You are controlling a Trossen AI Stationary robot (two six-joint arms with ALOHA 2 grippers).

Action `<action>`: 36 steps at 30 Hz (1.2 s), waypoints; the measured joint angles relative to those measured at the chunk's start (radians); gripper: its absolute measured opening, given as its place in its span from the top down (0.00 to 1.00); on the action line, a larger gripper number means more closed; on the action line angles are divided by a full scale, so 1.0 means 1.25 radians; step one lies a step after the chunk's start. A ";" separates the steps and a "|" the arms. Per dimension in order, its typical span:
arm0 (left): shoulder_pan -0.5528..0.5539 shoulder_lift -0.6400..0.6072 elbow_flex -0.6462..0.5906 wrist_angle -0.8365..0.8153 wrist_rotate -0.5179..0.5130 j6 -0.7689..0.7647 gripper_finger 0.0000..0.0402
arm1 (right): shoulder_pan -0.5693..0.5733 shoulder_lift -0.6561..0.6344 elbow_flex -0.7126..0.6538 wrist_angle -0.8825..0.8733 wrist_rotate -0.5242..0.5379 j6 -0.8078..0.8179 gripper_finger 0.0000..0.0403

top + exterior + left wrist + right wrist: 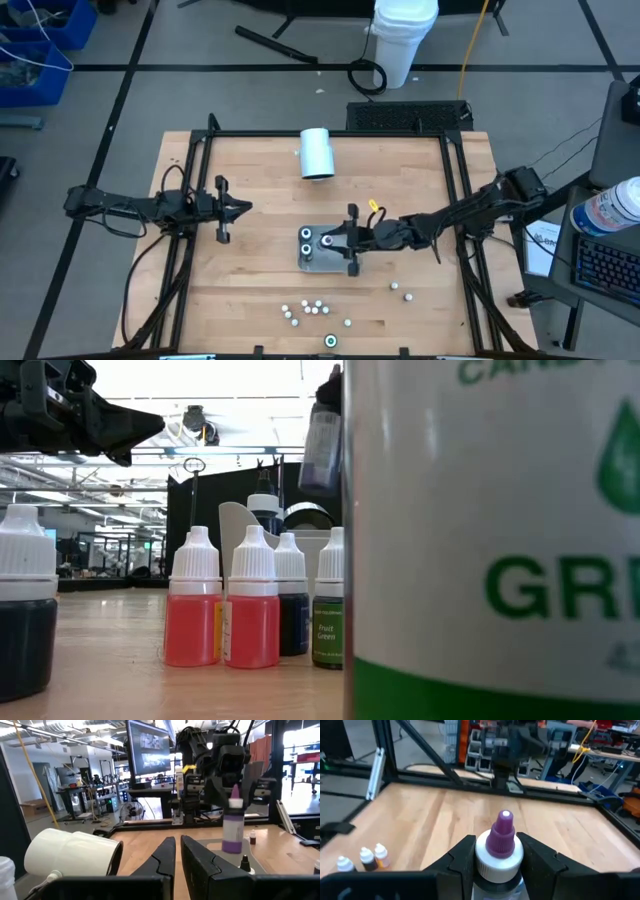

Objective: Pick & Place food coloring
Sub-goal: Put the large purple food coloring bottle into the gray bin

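Right tool (495, 851): clenched on a purple-tipped bottle (501, 842), one finger on each side of its white collar. The left wrist view shows the bottle (232, 822) upright, its base in the air well above the grey tray (318, 260). Two capped bottles (316, 242) already stand in the tray.

Advice: keep the bottle vertical and lower it straight. Do not release until the base is seated flat. Open only as wide as needed, then lift clear so the fingers do not catch the tip. Mind the standing bottles; a nudge would likely tip them.

Left tool (232, 209): closed, empty, idle over the counter (260, 190), well apart from the tray.

Remaining bottles (305, 310) stand loose near the counter's front edge.
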 joint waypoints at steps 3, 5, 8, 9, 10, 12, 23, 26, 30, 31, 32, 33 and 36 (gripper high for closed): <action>0.000 0.000 0.000 0.000 0.000 0.001 0.91 | -0.007 0.007 0.000 0.004 0.000 0.012 0.69; 0.000 0.000 0.000 0.000 0.000 0.001 0.91 | -0.011 0.017 0.001 0.013 0.000 0.019 0.69; 0.000 0.000 0.000 0.000 -0.006 0.008 0.91 | -0.015 0.044 0.001 0.013 0.000 0.029 0.70; 0.000 0.000 0.000 0.001 -0.011 0.008 0.91 | -0.016 0.056 0.001 0.022 0.000 0.031 0.70; 0.000 0.000 0.000 0.000 -0.018 0.008 0.91 | -0.017 0.066 0.001 0.029 0.001 0.031 0.70; 0.000 0.000 0.000 0.001 -0.024 0.008 0.91 | -0.020 0.082 0.001 0.037 0.003 0.031 0.70; 0.000 0.000 0.000 0.001 -0.042 0.023 0.91 | -0.054 0.139 0.001 0.068 0.000 0.053 0.70; 0.000 0.000 0.000 0.001 -0.042 0.023 0.91 | -0.057 0.150 0.001 0.068 0.001 0.053 0.69; 0.000 0.000 0.000 0.000 -0.042 0.022 0.91 | -0.063 0.152 0.001 0.063 0.001 0.059 0.70; 0.000 0.000 0.000 0.000 -0.042 0.022 0.91 | -0.064 0.152 0.001 0.063 0.001 0.059 0.70; 0.000 0.000 0.000 0.000 -0.042 0.022 0.91 | -0.064 0.152 0.001 0.064 0.001 0.059 0.70; 0.000 0.000 0.000 0.000 -0.042 0.022 0.91 | -0.065 0.152 0.001 0.064 0.001 0.059 0.70; 0.000 0.000 0.000 0.000 -0.042 0.022 0.91 | -0.065 0.152 0.001 0.062 0.001 0.059 0.70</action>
